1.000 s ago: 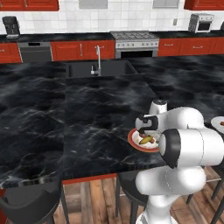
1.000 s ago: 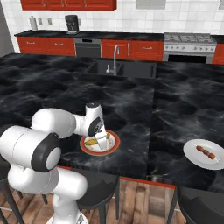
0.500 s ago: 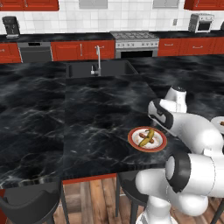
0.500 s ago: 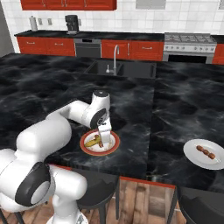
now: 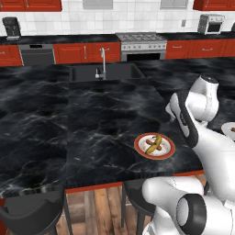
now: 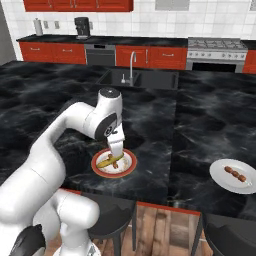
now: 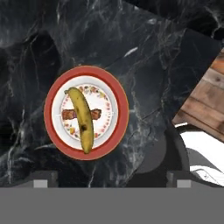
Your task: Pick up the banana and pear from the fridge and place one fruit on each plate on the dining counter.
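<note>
One banana left; end effector lifted.

A banana lies across a red-rimmed plate, over a brown morsel at the plate's white, patterned middle. The plate sits on the black, white-veined marble bench. At the right, past the bench edge, wooden floor and a dark stool seat show. Nothing sits between the jaws.
</note>
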